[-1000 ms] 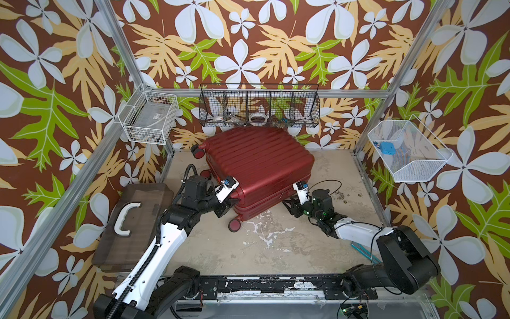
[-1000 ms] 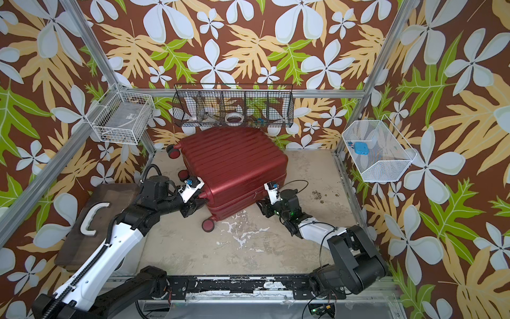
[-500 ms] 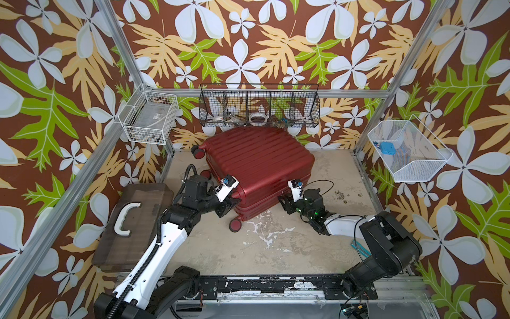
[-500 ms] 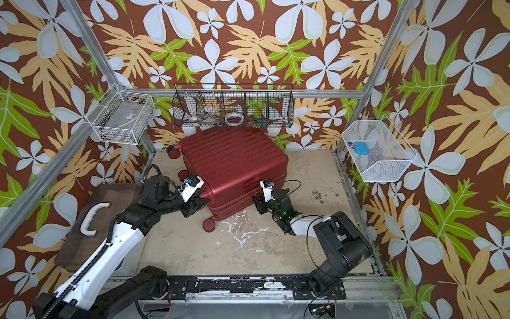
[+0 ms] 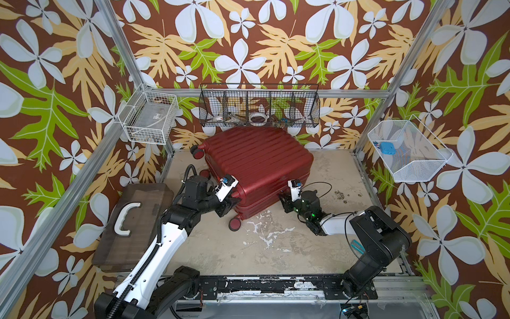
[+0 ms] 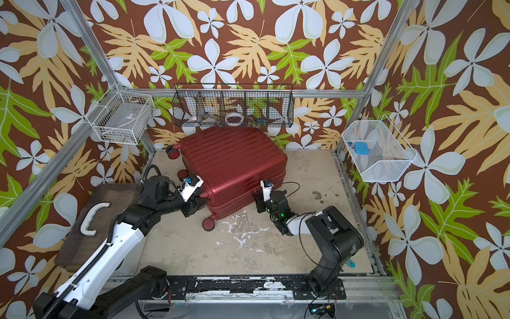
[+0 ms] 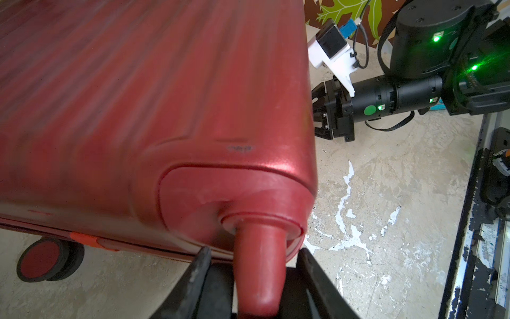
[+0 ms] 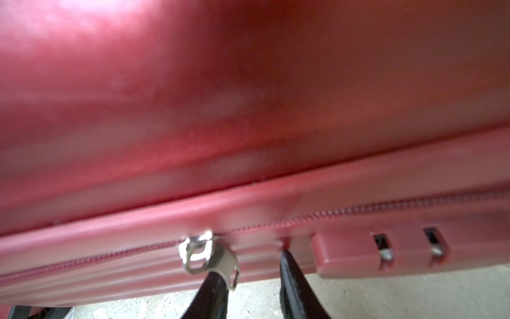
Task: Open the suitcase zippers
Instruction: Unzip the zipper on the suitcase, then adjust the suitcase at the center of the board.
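The dark-red ribbed suitcase (image 5: 256, 157) (image 6: 231, 157) lies flat on the floor, closed. My left gripper (image 5: 230, 203) (image 7: 254, 250) is at its near-left corner, shut around the red stem (image 7: 259, 265) of a suitcase wheel. My right gripper (image 5: 284, 198) (image 8: 251, 262) is against the near side, open, with a gap between its fingers. The zippers' band (image 8: 358, 210) runs along the seam. Metal pull tabs (image 8: 209, 255) hang at one fingertip (image 8: 218, 276), not clamped. A red lock block (image 8: 386, 251) with two slots sits beside the other finger.
A brown box with a white handle (image 5: 132, 223) lies left of my left arm. A black wire basket (image 5: 259, 110) hangs just behind the suitcase, white baskets at the left (image 5: 149, 118) and right (image 5: 408, 149). A blue tool (image 5: 358, 245) lies by the right arm's base.
My right gripper has moved left, up against the suitcase's near side, and its jaws have narrowed. The left arm and the suitcase have not moved.
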You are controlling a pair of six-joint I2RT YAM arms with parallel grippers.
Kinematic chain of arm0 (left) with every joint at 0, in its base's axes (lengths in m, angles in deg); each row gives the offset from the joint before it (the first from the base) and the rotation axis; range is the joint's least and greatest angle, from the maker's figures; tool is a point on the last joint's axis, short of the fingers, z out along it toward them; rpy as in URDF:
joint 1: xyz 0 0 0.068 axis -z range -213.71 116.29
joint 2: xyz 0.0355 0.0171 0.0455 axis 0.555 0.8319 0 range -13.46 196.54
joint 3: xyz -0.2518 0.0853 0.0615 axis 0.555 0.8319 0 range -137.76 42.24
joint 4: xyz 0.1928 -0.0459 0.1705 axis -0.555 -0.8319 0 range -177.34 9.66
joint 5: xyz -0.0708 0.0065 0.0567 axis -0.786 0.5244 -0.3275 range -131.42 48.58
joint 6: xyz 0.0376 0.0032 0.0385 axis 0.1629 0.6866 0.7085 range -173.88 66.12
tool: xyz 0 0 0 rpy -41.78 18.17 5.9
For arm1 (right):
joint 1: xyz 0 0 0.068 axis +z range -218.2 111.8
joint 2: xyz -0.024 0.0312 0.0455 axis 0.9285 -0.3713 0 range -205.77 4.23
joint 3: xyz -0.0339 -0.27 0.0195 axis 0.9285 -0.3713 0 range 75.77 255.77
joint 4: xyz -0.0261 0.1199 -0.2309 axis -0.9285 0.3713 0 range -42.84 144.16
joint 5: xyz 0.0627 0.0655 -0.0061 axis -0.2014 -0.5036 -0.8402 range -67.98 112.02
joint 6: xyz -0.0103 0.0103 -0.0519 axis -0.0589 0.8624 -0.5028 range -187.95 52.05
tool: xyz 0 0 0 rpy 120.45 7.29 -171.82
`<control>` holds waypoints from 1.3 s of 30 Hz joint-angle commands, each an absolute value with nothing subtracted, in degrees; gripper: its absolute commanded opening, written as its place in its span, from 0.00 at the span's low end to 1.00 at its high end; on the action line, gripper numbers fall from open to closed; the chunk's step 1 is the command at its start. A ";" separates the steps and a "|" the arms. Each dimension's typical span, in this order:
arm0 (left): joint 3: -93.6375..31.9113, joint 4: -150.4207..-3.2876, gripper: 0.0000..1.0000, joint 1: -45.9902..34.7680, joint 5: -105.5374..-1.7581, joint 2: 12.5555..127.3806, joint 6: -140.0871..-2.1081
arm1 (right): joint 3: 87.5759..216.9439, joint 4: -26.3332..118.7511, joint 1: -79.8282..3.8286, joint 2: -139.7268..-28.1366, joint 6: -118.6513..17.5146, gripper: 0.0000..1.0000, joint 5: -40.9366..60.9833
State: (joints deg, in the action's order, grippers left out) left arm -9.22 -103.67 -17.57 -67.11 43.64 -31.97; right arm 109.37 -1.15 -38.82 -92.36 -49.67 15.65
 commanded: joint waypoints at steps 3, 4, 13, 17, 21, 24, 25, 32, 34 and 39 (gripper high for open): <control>-9.18 -94.40 0.00 -17.91 -66.37 42.88 -35.42 | 110.69 -7.48 -38.76 -92.18 -49.88 0.30 18.28; -9.09 -94.33 0.00 -17.90 -66.47 42.88 -35.51 | 111.02 -6.90 -38.75 -92.25 -50.17 0.30 18.20; -8.91 -94.13 0.00 -17.93 -66.64 42.88 -35.82 | 113.33 -5.17 -38.67 -93.41 -53.30 0.18 17.55; -8.95 -94.18 0.00 -17.90 -66.38 42.88 -35.87 | 113.83 -3.15 -38.67 -93.10 -55.56 0.00 17.89; -10.26 -97.34 0.00 -17.92 -61.49 42.29 -32.19 | 113.68 0.05 -39.96 -91.13 -56.96 0.00 18.57; -11.06 -99.81 0.00 -17.92 -55.96 41.83 -27.50 | 113.31 2.23 -42.74 -89.20 -57.03 0.00 17.25; -11.25 -100.48 0.00 -17.91 -54.68 41.61 -26.01 | 113.22 3.05 -43.75 -88.67 -57.14 0.00 16.75; -14.24 -104.22 0.00 -20.43 -43.08 39.81 -13.24 | 112.49 8.24 -49.72 -85.14 -58.45 0.00 14.72; -14.68 -104.54 0.00 -21.62 -39.94 39.18 -9.50 | 112.16 9.15 -50.48 -84.17 -58.17 0.00 14.64; -14.69 -105.74 0.00 -23.67 -36.10 37.96 -1.58 | 110.92 13.98 -50.91 -79.70 -56.80 0.00 11.57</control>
State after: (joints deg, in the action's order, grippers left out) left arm -13.50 -108.65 -22.27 -53.19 39.16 -5.85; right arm 111.23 10.76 -49.81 -81.15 -57.93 0.42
